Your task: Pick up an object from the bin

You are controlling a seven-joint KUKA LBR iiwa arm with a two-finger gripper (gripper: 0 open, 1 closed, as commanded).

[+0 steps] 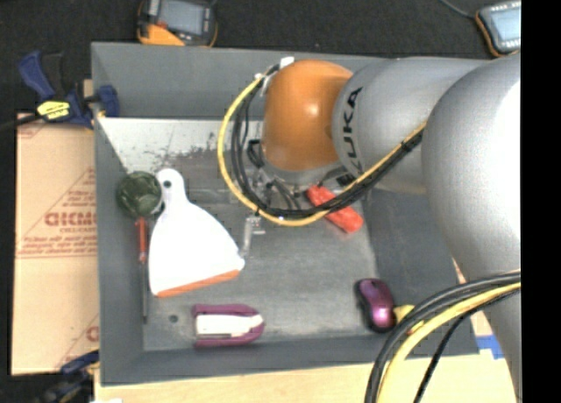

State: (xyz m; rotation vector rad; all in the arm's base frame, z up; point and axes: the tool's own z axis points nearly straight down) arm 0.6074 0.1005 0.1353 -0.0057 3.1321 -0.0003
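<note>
I am reaching into the grey metal bin [307,283] from its right side. My silver arm [412,121] covers much of the far right of it, and my orange wrist cover [298,116] hangs over the middle. My jaws sit low under that cover, near the bin floor. Cables and the cover hide them, so I cannot tell whether they are released or clenched, and I see nothing caught in them.

The task names no particular thing. The nearest to me is the flat white plastic scoop with an orange lip [188,248], which lies on the floor left of centre. Its upper right edge is just beside my wrist end, and its rounded handle points toward the dark green round ball [138,193] at the far left. A small red-orange plastic piece [344,215] lies partly under my cables on the other side.

A thin orange stick [141,239] lies along the left wall beside the scoop. Well apart from me are a purple and white flat clip-like thing [226,322] at the near wall and a magenta mouse-shaped object [375,302] toward the near right.

By my judgement the approach is made and the pick itself is not done. Everything I can see rests on the floor. Closing on one thing and lifting it clear of the bin are left.
</note>
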